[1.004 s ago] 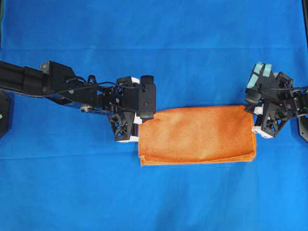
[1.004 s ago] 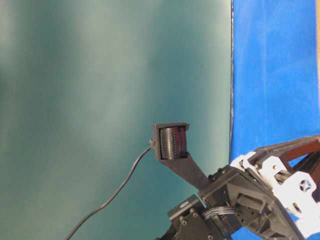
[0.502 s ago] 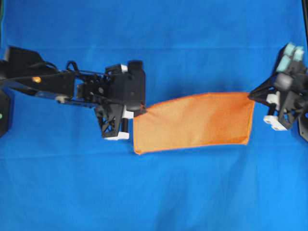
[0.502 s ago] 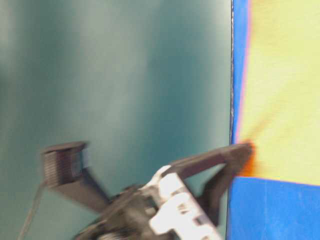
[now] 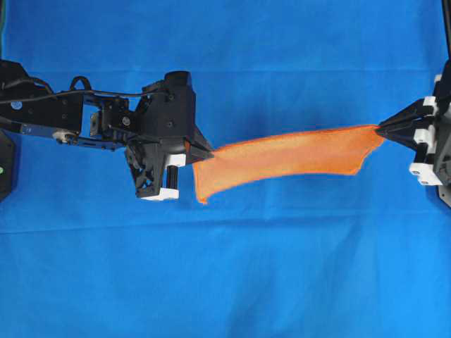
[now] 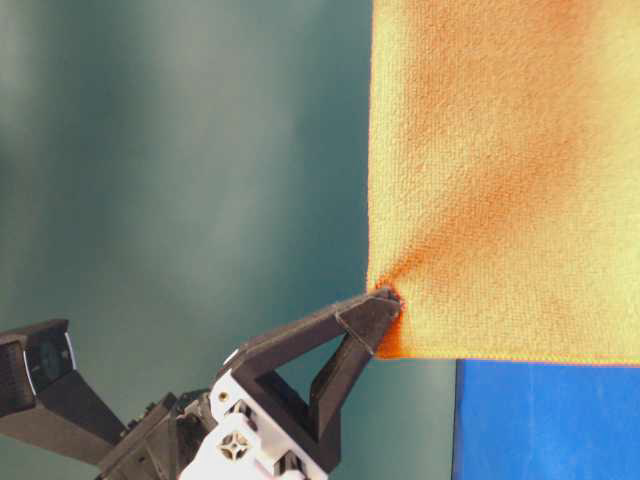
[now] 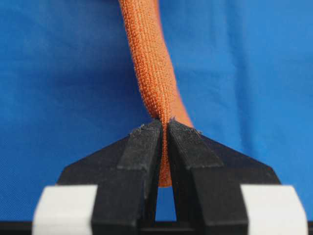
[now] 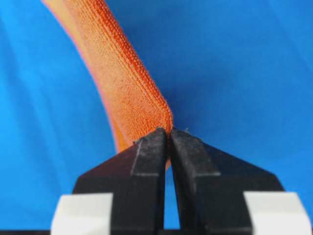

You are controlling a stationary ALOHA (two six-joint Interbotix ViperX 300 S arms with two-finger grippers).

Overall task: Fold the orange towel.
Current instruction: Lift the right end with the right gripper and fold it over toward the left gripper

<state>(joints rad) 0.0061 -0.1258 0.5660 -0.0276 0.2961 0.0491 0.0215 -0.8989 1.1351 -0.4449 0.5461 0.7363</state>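
Note:
The orange towel (image 5: 289,158) hangs in the air as a wide sheet stretched between my two grippers above the blue cloth. My left gripper (image 5: 206,152) is shut on its left end, and the wrist view shows the towel (image 7: 149,63) pinched between the black fingertips (image 7: 142,147). At the right edge my right gripper (image 5: 382,132) is shut on the other end, with the towel (image 8: 120,81) clamped at the tips. In the table-level view the towel (image 6: 510,170) hangs as a wide orange sheet held at its corner by a gripper (image 6: 385,300).
The blue cloth (image 5: 232,282) covers the whole table under the towel. The left arm (image 5: 63,116) reaches in from the left edge. A teal wall (image 6: 180,150) fills the left of the table-level view.
Both grippers have lifted the towel off the cloth and pulled apart. The left went left and the right went right, so the flat towel now hangs as a wide sheet.

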